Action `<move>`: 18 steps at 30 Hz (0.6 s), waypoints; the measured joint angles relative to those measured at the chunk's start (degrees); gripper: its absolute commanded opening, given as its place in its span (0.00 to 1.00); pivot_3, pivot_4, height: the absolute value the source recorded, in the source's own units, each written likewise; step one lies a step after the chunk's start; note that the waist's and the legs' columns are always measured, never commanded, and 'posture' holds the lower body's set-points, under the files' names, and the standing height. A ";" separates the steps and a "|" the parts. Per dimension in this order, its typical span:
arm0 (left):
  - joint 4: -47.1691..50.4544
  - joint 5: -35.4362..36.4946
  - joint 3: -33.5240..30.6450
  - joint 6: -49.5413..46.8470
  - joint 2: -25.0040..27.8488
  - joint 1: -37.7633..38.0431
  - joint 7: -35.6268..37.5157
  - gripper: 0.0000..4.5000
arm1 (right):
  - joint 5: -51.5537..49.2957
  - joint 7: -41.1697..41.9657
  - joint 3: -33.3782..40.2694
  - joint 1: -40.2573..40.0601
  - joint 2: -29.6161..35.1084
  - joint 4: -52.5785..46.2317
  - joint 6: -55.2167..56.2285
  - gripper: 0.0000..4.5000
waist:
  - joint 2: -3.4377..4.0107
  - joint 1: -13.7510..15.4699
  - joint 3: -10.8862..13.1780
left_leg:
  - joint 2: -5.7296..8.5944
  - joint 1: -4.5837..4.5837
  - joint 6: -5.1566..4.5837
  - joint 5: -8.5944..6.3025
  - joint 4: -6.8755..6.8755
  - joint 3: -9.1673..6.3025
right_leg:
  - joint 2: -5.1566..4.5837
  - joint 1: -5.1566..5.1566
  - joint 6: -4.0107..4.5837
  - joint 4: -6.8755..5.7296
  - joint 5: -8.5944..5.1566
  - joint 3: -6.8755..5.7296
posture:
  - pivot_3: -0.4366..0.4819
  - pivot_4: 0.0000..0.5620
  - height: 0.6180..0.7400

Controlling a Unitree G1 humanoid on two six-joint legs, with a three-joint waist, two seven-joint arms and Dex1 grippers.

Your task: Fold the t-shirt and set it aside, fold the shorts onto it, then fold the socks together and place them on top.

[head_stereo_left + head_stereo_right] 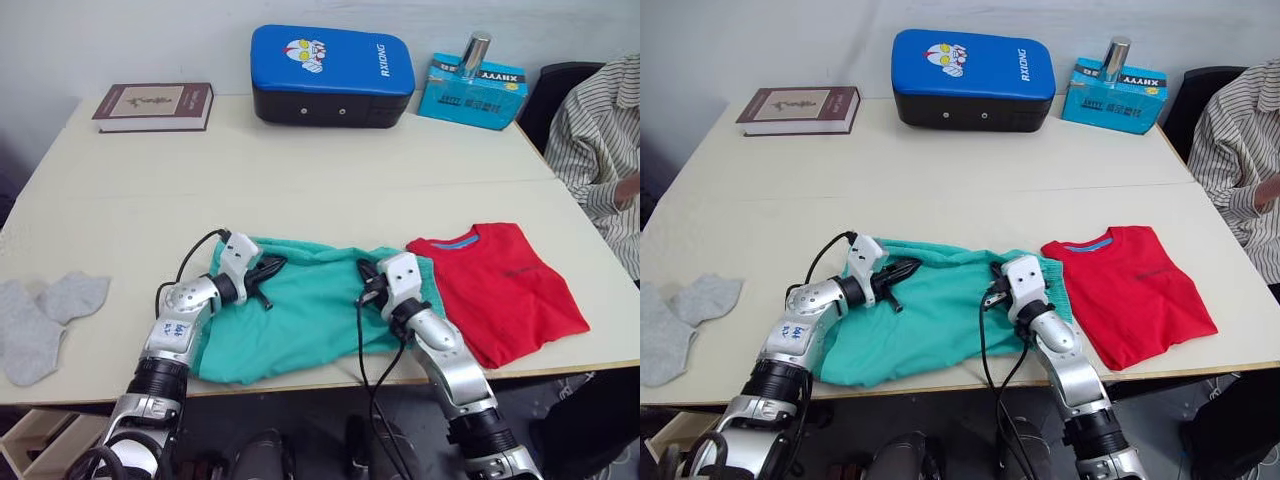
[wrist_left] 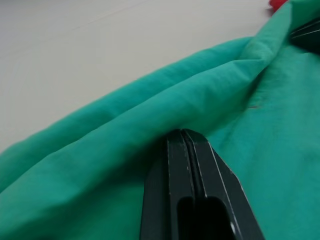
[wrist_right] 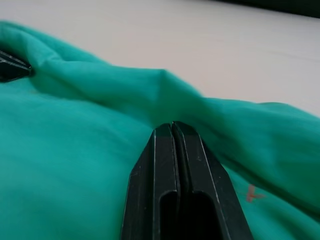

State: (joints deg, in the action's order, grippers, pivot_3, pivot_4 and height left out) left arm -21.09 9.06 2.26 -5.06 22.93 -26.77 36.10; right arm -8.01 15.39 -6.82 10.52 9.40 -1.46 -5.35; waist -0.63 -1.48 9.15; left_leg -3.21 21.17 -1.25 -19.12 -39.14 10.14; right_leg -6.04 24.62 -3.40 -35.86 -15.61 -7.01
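Note:
The teal shorts (image 1: 310,320) lie spread near the table's front edge, with a raised fold running along their far side. My left gripper (image 1: 268,266) is shut at the left end of that fold, its tips (image 2: 185,132) pinching the teal cloth. At the fold's right end my right gripper (image 1: 366,272) is likewise shut, tips (image 3: 172,125) nipped into the fabric. The red t-shirt (image 1: 505,285) lies folded just right of the shorts, collar toward the far side. Two grey socks (image 1: 45,315) rest loose at the table's left front edge.
Along the far edge stand a dark red book (image 1: 155,105), a blue padded case (image 1: 332,72) and a teal box (image 1: 472,90) with a metal can (image 1: 474,52) on it. A person in a striped shirt (image 1: 600,140) sits at the right.

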 measured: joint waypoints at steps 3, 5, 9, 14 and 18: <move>-0.83 -0.71 -0.11 2.08 0.09 0.05 0.02 0.00 | -5.77 3.87 4.74 -5.04 0.84 -4.31 3.61 0.01 | 0.00 -0.06 0.00 | -0.03 -0.02 0.00 0.00 0.01 -0.01 | -0.02 -0.01 0.00 0.03 0.00 0.03 | 0.48 0.27 1.00; -1.05 -0.43 -0.76 2.50 -0.18 0.22 0.18 0.00 | -11.38 6.37 7.18 -7.88 1.51 -9.53 2.43 0.05 | 0.00 -0.06 0.00 | -0.05 -0.05 0.00 0.00 0.01 -0.02 | -0.25 0.00 0.00 0.01 0.00 0.05 | 0.48 0.27 1.00; 0.10 3.95 -2.25 4.12 -3.01 0.79 4.22 0.00 | -27.69 5.27 12.42 -15.38 4.20 -24.95 -9.05 0.28 | -0.03 0.06 0.04 | -0.07 0.03 0.02 -0.01 0.04 -0.14 | -0.32 0.02 0.05 0.02 -0.03 -0.02 | 0.48 0.27 1.00; 6.54 8.63 -1.41 6.39 -1.98 1.02 15.08 0.00 | -56.97 -6.39 19.46 -30.73 10.26 -37.95 -23.43 0.68 | -0.06 0.27 0.05 | -0.04 0.01 -0.04 -0.05 0.07 -0.16 | -0.41 -0.04 0.10 0.09 -0.06 -0.06 | 0.48 0.27 1.00; 8.95 9.55 1.12 5.95 -1.10 1.34 22.04 0.00 | -74.64 -15.05 22.46 -39.49 15.25 -42.39 -26.50 1.00 | -0.07 0.17 0.06 | -0.05 -0.02 -0.42 -0.27 0.08 -0.17 | -0.39 -0.06 0.10 0.12 -0.06 -0.06 | 0.48 0.27 1.00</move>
State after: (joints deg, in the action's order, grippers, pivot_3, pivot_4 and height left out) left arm -12.14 18.61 3.38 0.90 21.82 -25.43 58.14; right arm -82.65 0.34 15.63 -28.97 24.65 -43.85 -31.85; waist -0.69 -1.31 9.20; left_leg -3.26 21.15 -1.67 -19.40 -39.06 9.97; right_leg -6.43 24.56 -3.30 -35.74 -15.67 -7.07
